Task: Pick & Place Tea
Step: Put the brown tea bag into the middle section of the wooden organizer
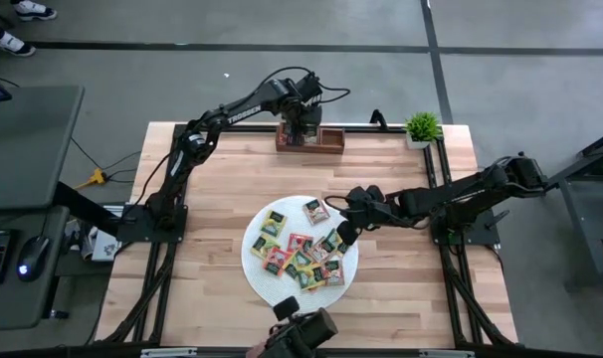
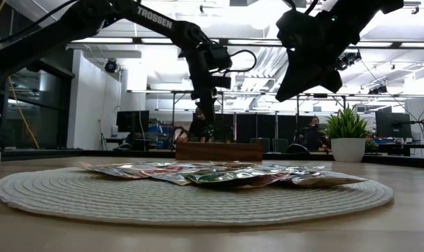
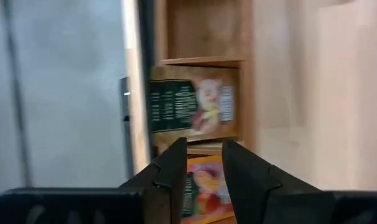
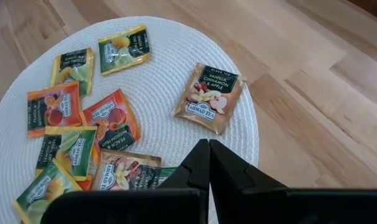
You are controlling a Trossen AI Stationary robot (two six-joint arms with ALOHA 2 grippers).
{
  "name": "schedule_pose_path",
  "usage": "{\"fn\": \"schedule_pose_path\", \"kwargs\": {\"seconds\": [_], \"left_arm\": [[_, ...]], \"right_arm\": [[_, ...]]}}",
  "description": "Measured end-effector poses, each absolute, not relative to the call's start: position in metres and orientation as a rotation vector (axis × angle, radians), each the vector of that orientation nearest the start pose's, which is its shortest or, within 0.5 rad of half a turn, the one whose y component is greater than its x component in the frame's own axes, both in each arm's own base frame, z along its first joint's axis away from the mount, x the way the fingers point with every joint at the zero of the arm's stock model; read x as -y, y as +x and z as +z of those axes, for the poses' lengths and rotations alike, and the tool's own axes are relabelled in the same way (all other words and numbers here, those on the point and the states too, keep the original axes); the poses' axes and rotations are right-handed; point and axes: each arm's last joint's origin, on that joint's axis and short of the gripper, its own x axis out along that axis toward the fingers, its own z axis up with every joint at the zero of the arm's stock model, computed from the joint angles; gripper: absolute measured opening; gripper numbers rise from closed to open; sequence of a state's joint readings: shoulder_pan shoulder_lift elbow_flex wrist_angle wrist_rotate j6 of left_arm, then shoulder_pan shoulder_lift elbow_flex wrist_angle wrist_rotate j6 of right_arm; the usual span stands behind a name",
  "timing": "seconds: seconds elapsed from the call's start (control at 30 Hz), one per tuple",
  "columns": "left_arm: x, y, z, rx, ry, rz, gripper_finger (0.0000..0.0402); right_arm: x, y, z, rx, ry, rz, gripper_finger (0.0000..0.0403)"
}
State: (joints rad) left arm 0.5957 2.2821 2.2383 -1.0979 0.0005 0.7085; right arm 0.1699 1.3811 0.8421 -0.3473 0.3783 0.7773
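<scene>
Now | tea packets [image 4: 208, 98]: flat, colourful, on mat | left pincer [image 3: 204, 163] parted | right pincer [image 4: 208, 163] pressed together

Blurred packet [image 3: 204, 193] behind left tool [image 3: 204, 163]

Bright overhead room light, blurred left wrist view.
</scene>
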Motion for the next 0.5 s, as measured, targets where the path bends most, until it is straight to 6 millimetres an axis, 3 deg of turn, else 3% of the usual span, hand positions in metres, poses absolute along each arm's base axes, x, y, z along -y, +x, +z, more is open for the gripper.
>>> {"fn": "schedule_pose_path", "kwargs": {"seconds": [0.13, 0.33, 0.5], "left_arm": [[-0.263, 0.395, 0.268, -1.162, 0.168, 0.006, 0.0099], [-0.25, 0.397, 0.267, -1.06, 0.018, -0.204, 0.0099], [-0.231, 0.405, 0.256, -1.06, -0.023, -0.302, 0.0098]], "right_arm": [[-0.035, 0.269, 0.211, -0.691, 0.481, -0.508, 0.0], [-0.034, 0.266, 0.187, -0.525, 0.568, -0.432, 0.0], [-0.03, 0.259, 0.173, -0.42, 0.609, -0.459, 0.0]]}}
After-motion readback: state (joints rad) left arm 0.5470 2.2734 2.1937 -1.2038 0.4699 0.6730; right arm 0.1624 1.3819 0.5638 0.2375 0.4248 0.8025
